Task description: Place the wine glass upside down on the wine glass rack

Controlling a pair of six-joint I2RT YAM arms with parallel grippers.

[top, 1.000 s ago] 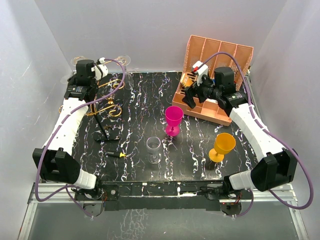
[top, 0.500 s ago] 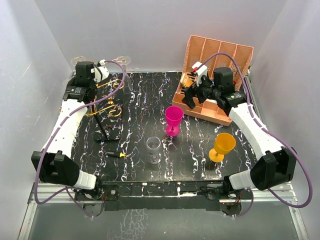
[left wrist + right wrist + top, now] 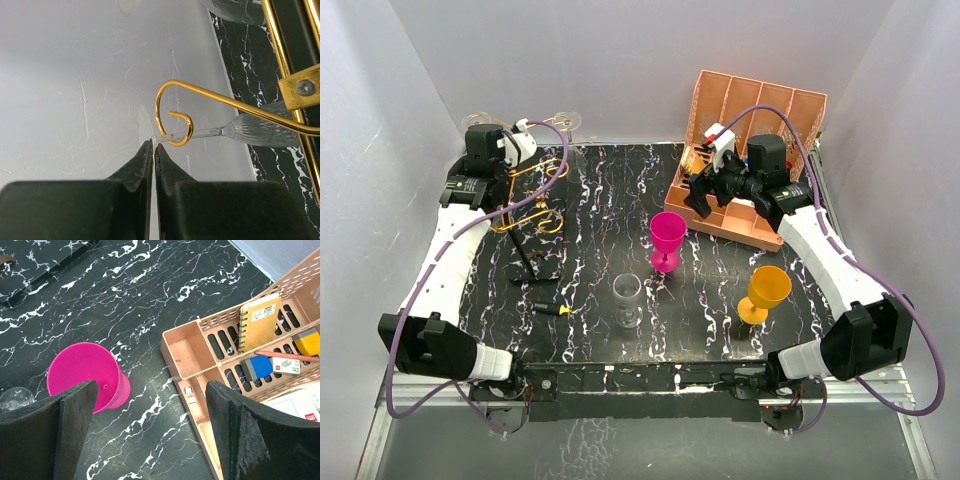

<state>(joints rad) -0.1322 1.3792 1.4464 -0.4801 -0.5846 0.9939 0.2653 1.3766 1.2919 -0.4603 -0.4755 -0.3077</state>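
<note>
Our left claw (image 3: 153, 143) stands closed by the foot of the wine glass (image 3: 265, 134); its stem lies in the wine glass rack (image 3: 300, 89) scroll at one o'clock, so it hangs.

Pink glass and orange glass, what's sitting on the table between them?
Nothing. In the top view, the stretch of table between the pink glass and the orange glass is bare.

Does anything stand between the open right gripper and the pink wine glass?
Nothing visible does. The pink wine glass stands upright beyond the right gripper, free of its open jaws; the organiser sits off to the side.
</note>
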